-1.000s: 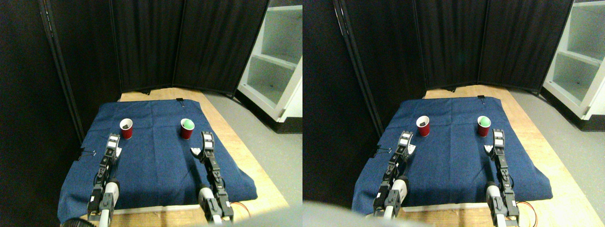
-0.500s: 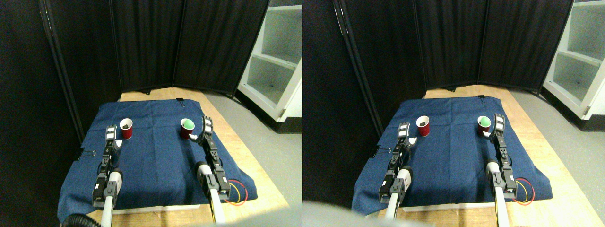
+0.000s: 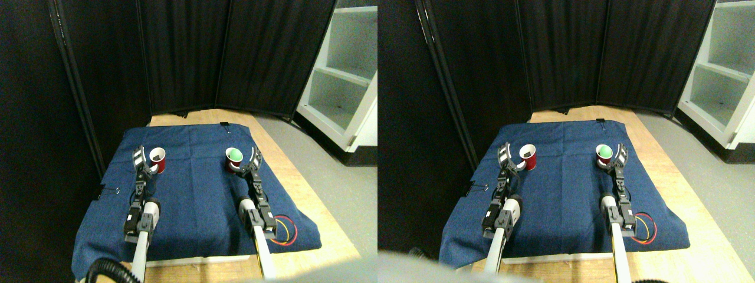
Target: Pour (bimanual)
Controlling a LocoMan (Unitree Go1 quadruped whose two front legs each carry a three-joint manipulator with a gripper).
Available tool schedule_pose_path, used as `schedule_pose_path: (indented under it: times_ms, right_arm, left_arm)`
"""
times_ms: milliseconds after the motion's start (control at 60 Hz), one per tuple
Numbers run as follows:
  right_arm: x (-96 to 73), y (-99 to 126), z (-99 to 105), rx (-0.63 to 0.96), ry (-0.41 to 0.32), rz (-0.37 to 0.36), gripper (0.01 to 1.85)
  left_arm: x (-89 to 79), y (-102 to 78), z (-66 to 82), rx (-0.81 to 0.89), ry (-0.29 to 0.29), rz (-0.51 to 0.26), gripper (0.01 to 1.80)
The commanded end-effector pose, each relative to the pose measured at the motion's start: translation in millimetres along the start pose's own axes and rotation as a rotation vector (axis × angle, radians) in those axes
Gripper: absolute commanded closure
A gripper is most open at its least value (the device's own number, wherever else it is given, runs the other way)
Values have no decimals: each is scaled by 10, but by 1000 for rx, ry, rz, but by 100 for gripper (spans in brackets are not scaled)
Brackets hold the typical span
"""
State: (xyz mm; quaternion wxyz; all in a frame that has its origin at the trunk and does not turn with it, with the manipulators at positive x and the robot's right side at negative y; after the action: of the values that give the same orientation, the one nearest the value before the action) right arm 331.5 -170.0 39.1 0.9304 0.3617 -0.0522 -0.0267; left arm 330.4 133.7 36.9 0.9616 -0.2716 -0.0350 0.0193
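Two red cups stand upright on the blue cloth (image 3: 194, 194). The left cup (image 3: 158, 160) has a white inside with something dark in it. The right cup (image 3: 233, 159) holds something green. My left gripper (image 3: 145, 163) is open at the left cup's left side, one finger beside the rim and a white-tipped one low at the cup's base. At the right cup's right side my right gripper (image 3: 248, 164) is open in the same way, its white-tipped finger under the cup's near edge. I cannot tell whether either gripper touches its cup.
The cloth covers a wooden table (image 3: 307, 194) that is bare along its right side. Black curtain panels (image 3: 236, 59) close off the back and left. A white shelf unit (image 3: 348, 76) stands at the right. Red and yellow wires (image 3: 284, 229) loop beside the right arm.
Both arms have stretched forward across the cloth. The grippers have gone from well short of the cups to right beside them. The cups have not moved.
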Motion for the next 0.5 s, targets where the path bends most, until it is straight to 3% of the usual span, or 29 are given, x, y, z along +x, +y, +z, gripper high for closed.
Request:
schedule_pose_path:
  times_ms: [17,267,500]
  right_arm:
    - [31,23,-17,18,-10,18,105]
    - [126,-31,-79,162,-40,-51,102]
    - [151,-117,-163,319,-61,-91,96]
  left_arm:
    - [42,-47,-37,-28,-9,-11,106]
    - [181,2,-142,-157,-54,30,109]
    - [191,68,-248,-210,-65,63,102]
